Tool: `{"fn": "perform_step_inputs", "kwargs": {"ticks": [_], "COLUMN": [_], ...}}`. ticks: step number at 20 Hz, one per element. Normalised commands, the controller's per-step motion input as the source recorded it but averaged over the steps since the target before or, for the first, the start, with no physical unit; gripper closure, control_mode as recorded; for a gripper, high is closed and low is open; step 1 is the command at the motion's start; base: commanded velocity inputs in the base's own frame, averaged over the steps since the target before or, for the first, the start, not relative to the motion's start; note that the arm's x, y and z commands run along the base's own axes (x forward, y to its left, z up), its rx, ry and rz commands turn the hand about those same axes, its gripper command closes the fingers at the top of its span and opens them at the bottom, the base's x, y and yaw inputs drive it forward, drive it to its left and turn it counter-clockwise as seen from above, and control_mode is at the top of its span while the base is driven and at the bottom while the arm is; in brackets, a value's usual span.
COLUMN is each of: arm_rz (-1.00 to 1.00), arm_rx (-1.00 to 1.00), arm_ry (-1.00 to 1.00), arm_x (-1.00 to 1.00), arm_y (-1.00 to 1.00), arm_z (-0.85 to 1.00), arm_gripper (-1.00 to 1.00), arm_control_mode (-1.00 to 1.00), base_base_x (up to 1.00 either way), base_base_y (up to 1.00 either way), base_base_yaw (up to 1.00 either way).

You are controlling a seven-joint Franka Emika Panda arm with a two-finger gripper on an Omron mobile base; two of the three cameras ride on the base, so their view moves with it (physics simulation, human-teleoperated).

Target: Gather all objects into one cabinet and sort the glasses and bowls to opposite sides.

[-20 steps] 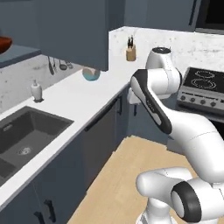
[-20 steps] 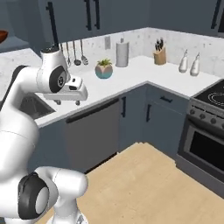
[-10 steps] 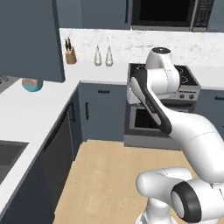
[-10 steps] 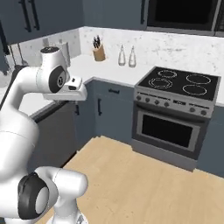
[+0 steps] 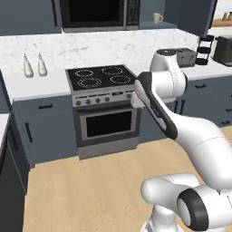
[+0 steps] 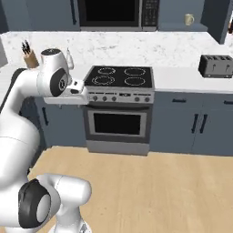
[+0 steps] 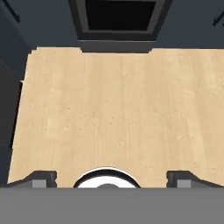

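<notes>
Claw: the claw (image 7: 111, 180) stood spread wide with nothing between its tips, pointed down at the bare wooden floor (image 7: 113, 109).
Reason for posture: the arm looked tucked in for travel, not for reaching; no task item lay near it.
Mug: one cream mug (image 5: 157, 18) sat high on an open shelf beside the microwave (image 5: 94, 13), well apart from the claw; seen too from the right base view (image 6: 189, 19).
Other mugs, bowl: none could be made out.
Desk: pale speckled desk (image 6: 182, 82) ran either side of the stove (image 6: 120, 82), carrying a toaster (image 6: 215, 66).
Room: slate-blue cabinets above and below.
Judgement: the gathering had hardly begun.
</notes>
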Motion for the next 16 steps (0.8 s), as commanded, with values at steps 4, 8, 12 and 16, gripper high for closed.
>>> {"fn": "perform_step_inputs", "kwargs": {"ticks": [4, 8, 12, 16], "arm_rz": [0.0, 0.0, 0.0, 0.0], "arm_rx": [0.0, 0.0, 0.0, 0.0], "arm_ry": [0.0, 0.0, 0.0, 0.0], "arm_x": [0.0, 0.0, 0.0, 0.0], "arm_y": [0.0, 0.0, 0.0, 0.0], "arm_z": [0.0, 0.0, 0.0, 0.0], "arm_gripper": [-1.0, -1.0, -1.0, -1.0], "arm_control_mode": [1.0, 1.0, 1.0, 1.0], "base_base_x": [-0.01, 0.01, 0.03, 0.62], "base_base_y": [-0.01, 0.0, 0.0, 0.0], "base_base_yaw": [-0.55, -0.45, -0.08, 0.0]}}
